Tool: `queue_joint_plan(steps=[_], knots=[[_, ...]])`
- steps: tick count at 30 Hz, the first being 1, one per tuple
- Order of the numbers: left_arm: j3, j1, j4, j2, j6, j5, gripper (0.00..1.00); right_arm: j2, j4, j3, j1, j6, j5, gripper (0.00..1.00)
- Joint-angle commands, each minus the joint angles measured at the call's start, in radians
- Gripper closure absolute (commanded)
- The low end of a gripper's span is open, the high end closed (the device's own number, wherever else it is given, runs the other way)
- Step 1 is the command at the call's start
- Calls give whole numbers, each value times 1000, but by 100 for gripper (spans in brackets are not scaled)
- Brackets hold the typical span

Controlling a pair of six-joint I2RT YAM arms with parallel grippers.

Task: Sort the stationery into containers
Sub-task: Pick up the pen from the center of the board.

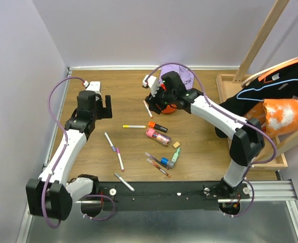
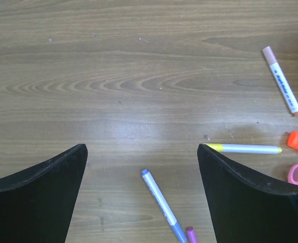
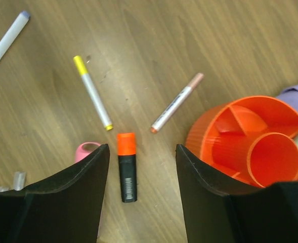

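Wood-grain table, far left: left gripper hovers over bare wood, fingers wide apart, holding nothing. Just beyond its fingers lie a blue-capped pen and a yellow-tipped pen. Mid-table scatter: pink tube, thin reddish pens, mint highlighter, tan eraser. Right gripper likewise spread and empty, above an orange highlighter lying flat. Orange cup stands upright just right of it, with a lilac cloth behind the cup.
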Motion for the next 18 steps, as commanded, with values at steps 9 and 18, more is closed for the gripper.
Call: queue_joint_plan(steps=[9, 18], knots=[[-95, 106, -124, -263, -32, 120, 1, 183, -177, 113, 97, 4, 158, 42], [-138, 232, -67, -251, -55, 137, 1, 387, -309, 318, 97, 18, 204, 48]])
